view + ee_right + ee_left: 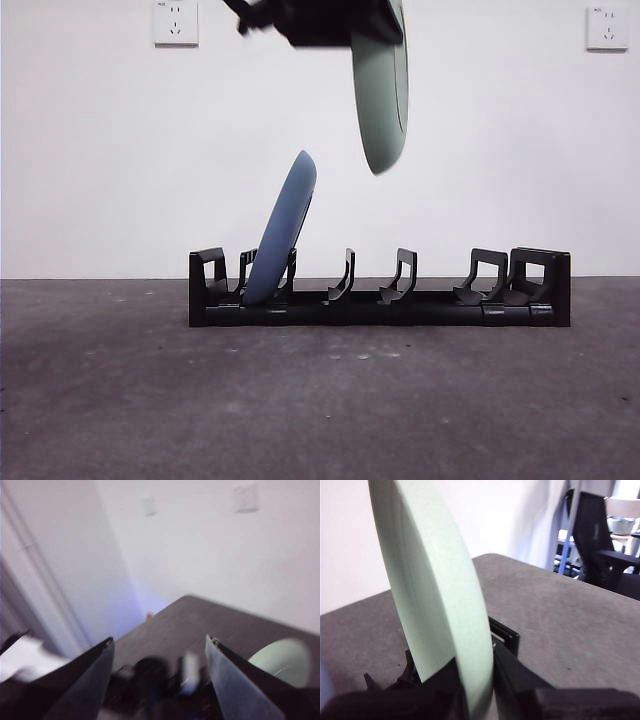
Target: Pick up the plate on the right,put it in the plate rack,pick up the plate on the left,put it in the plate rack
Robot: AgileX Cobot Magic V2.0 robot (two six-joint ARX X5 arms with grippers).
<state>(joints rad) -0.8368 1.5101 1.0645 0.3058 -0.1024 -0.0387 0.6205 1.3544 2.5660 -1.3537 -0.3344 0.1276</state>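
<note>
Plate rack (380, 295) holding blue plate (280, 232), left pincer (475, 700) clamping green plate (382, 90) above, right pincer (159, 655) wide.

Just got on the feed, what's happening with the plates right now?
The left gripper holds the green plate edge-on in the air above the rack, over the empty prongs near the middle. The blue plate already stands in a slot at one end of the rack, leaning. The right gripper is open, holding nothing, off to the side.

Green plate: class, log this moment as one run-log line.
left claw: holds green plate above plate rack | blue plate: racked | right claw: open, empty
</note>
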